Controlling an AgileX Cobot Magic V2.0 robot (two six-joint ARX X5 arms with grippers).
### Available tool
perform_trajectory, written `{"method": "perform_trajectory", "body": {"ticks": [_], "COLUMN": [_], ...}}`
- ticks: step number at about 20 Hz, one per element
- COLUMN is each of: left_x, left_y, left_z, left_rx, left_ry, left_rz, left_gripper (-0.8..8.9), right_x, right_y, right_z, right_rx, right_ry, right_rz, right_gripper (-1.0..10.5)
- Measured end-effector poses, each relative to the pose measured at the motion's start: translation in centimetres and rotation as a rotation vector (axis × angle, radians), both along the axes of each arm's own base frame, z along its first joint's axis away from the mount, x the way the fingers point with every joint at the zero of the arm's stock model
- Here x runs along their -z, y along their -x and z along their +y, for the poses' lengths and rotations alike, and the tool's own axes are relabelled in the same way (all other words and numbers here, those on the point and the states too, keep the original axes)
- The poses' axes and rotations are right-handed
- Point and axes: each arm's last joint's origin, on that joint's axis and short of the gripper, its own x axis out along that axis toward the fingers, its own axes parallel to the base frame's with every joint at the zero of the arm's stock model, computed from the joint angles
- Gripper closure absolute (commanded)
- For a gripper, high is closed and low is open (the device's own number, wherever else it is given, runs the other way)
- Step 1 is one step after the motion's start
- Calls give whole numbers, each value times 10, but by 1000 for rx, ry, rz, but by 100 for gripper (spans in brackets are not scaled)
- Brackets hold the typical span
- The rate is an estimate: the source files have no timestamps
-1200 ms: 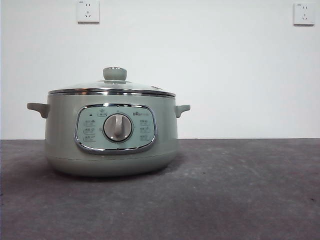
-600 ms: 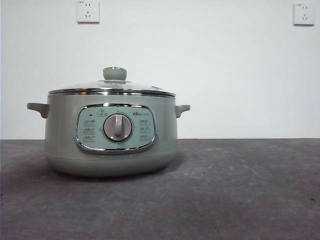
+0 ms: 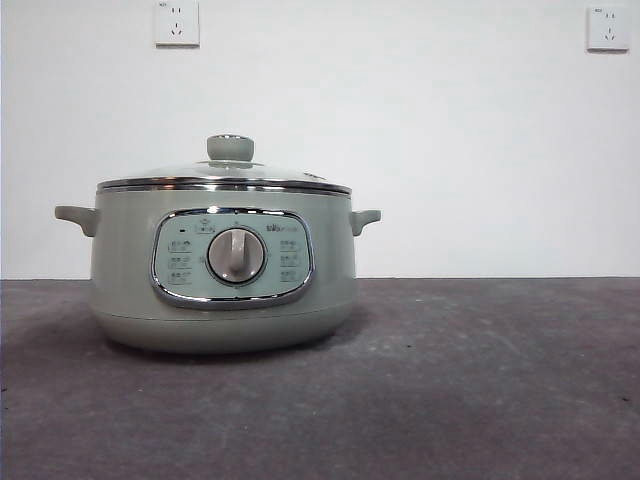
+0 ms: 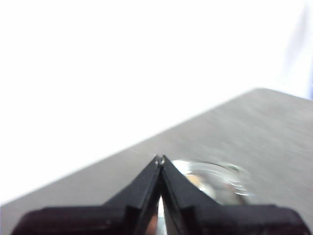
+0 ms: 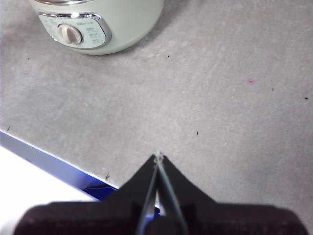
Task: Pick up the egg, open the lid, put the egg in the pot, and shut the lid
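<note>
The pale green pot (image 3: 225, 270) stands on the left of the grey table, its dial facing the front camera. The glass lid (image 3: 225, 178) with its green knob (image 3: 230, 148) sits shut on the pot. My left gripper (image 4: 160, 159) is shut and empty, high over the lid (image 4: 215, 178), which looks blurred. A tan patch shows under the glass there; I cannot tell whether it is the egg. My right gripper (image 5: 158, 156) is shut and empty, near the table's front edge, well away from the pot (image 5: 98, 24). Neither gripper appears in the front view.
Grey tabletop (image 3: 480, 380) stretches to the right of the pot. Two wall sockets (image 3: 176, 22) hang on the white wall behind. A blue strip (image 5: 44, 156) marks the table's edge near the right gripper. A small pink spot (image 5: 251, 81) lies on the table.
</note>
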Motion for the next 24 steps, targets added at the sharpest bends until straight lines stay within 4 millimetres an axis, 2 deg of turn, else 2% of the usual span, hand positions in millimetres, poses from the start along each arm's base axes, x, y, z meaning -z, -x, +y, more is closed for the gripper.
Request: {"method": "perform_trajectory", "body": {"ticks": [2,4,9,13,15,19,24], "left_x": [26,62,167,228,247,268,272], "left_y": [10,15,20,23,23,22,23], "left_z": [10,16,21,24,26,27,28], "left_rx": [-75,-133,-194,-306,-350,-397,-440], "left_ry": [0,-3,20,85,115,167,176], "left_rz": [-43,-41,7,48,72,101,133], "left_gripper": [817,817,817,817,817,817,817], "right_x": [0,0,0,0,0,0,0], "right_y": [0,0,0,0,0,0,0], "right_z": [0,0,0,0,0,0,0], "right_rx": [0,0,0,0,0,0,0], "right_ry": [0,0,0,0,0,0,0], "right_rz": [0,0,0,0,0,0,0], "right_gripper": [946,946,946,946,946,946,946]}}
